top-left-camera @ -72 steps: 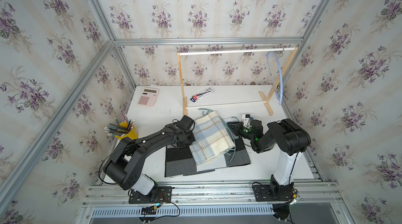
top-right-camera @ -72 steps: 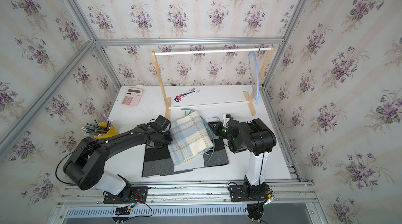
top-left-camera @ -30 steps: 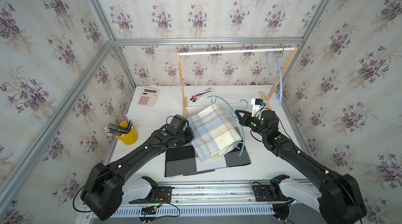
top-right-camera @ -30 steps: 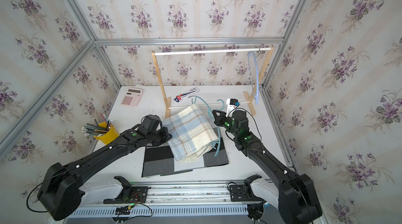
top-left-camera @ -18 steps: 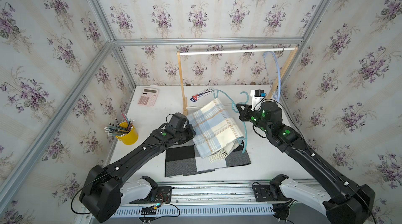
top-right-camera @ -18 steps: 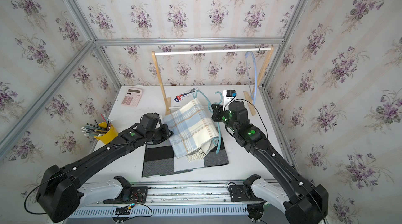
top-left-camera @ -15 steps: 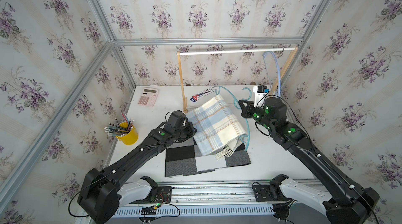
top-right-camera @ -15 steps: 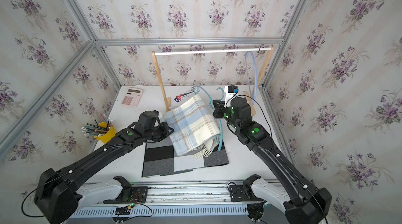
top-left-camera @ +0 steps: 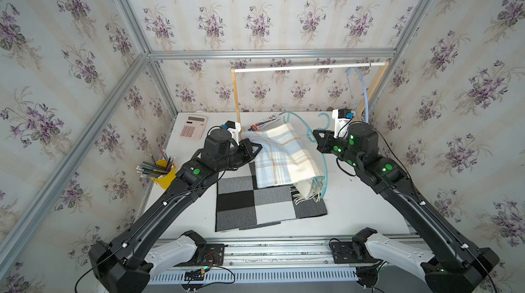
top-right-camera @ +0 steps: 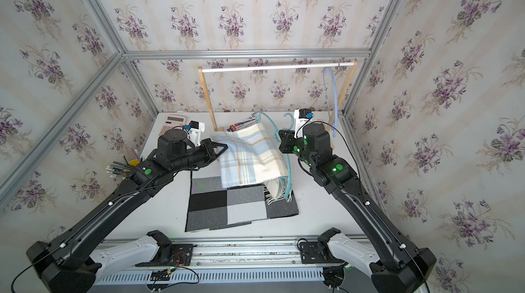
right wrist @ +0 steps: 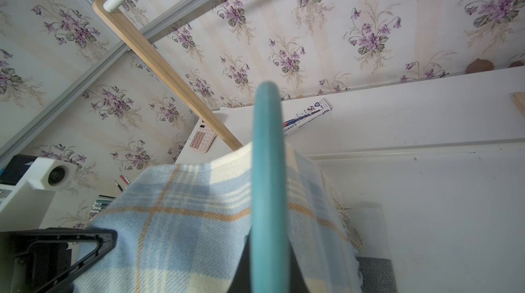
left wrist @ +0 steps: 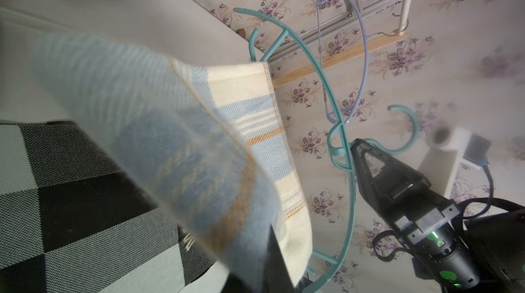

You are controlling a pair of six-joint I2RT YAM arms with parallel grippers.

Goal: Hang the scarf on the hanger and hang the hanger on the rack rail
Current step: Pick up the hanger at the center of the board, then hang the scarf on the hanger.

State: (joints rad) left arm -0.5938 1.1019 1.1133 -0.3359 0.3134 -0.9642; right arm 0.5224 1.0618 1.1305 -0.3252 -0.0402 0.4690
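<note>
There's the plaid wool scarf up over the checkered fabric mat, teal plastic hanger at its right; wooden clothes rack behind, yellow pencil cup left.

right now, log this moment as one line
left gripper: shut on scarf | right gripper: shut on hanger | scarf: hanging over mat | hanger: not on rail

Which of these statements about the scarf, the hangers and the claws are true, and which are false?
1. The left claw is shut on the plaid scarf. True.
2. The teal hanger hangs from the white rail. False: the right claw holds it above the table; a pale blue hanger hangs there.
3. A pink calculator lies at the table's far left corner. True.
4. The pencil cup is red. False: it is yellow.
</note>
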